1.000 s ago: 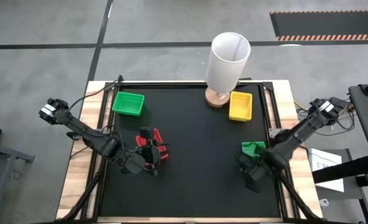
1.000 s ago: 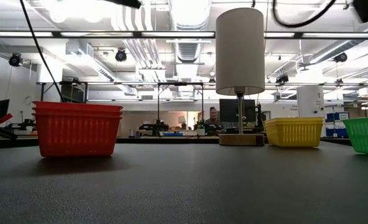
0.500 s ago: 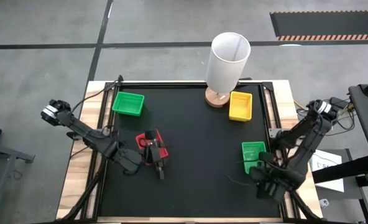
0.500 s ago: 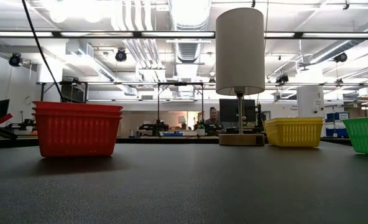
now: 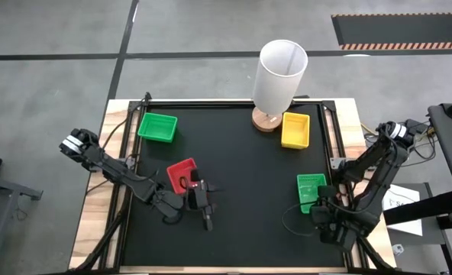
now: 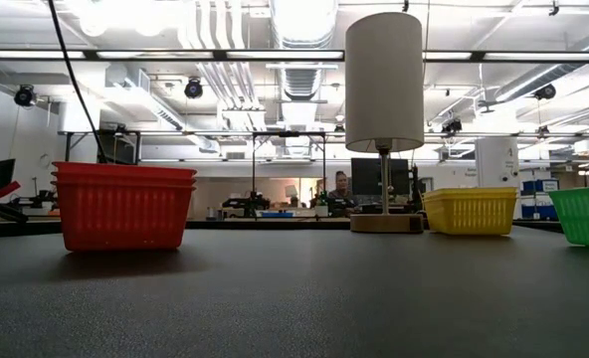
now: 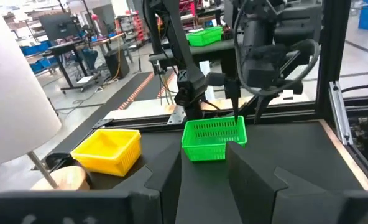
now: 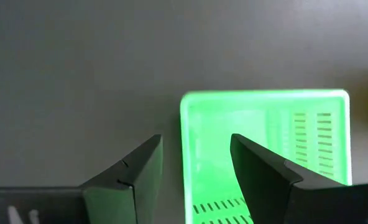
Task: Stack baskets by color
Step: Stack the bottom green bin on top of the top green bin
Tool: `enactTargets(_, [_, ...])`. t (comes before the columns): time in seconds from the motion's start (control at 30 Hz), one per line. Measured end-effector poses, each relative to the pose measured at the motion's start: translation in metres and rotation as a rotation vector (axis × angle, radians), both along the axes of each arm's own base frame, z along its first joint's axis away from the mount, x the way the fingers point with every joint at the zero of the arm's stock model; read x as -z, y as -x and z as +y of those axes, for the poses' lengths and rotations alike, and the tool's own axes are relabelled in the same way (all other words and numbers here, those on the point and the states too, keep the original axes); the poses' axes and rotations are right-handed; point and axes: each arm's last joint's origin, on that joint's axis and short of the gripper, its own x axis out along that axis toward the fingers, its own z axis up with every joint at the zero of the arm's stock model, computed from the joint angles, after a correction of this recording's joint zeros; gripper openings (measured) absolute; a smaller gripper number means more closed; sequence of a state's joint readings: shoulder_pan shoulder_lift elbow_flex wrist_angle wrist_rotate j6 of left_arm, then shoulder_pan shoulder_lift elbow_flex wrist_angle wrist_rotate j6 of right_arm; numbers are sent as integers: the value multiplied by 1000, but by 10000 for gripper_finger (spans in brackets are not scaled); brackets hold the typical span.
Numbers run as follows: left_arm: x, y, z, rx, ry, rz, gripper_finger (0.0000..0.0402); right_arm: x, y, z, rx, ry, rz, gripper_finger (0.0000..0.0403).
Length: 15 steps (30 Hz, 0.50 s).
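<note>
just ahead of the open, empty right gripper [image 8: 193,180] sits a green basket [image 8: 265,155]; left gripper [image 7: 202,180] open, empty; careless reach could shove basket askew.

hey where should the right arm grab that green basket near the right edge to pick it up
Take the green basket by a rim wall, coming from above. It sits upright and open-topped on the table, so one finger can drop inside and one outside. The short wall nearest the right end effector looks best: the wrist view shows its fingers open, with nothing between them.
</note>
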State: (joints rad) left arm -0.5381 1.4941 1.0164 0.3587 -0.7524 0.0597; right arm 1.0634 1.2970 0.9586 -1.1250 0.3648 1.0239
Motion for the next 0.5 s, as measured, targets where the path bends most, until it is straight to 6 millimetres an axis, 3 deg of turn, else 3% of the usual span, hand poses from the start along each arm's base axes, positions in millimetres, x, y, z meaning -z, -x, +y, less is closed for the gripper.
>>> enactTargets(0.33, [-2,-1,0,0,10,-20,109,24,12,-9,74,-52,222,183])
enactTargets(0.5, [-2,-1,0,-1,9,-20,109,38,15,-14,79,-44,239,168])
